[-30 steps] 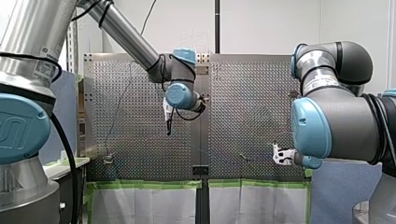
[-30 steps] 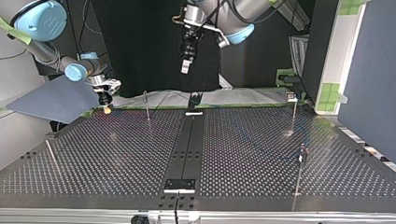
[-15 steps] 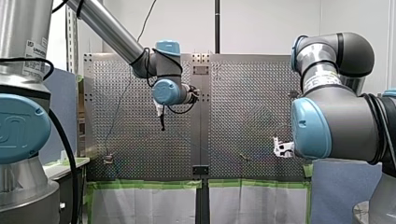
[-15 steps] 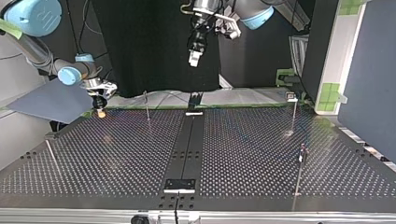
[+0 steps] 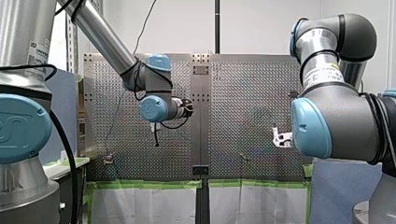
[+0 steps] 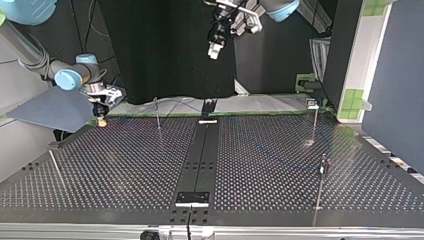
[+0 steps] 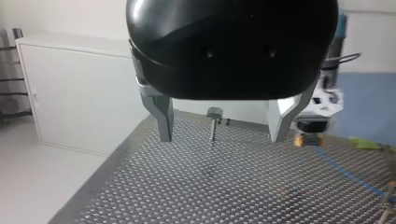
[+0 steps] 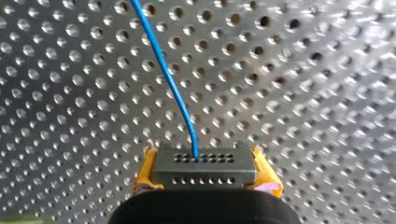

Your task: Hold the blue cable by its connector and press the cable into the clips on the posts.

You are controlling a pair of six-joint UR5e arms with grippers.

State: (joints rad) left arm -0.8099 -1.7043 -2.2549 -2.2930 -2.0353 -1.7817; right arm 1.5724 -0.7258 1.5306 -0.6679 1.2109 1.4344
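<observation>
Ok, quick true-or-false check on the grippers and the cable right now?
My right gripper grips the connector: true.
The blue cable runs from it across the perforated panel: true.
My left gripper holds the cable: false, it is open and empty.
My left gripper touches the panel: false, in the top view it hangs well away from it.

No legible text, no readable labels
</observation>
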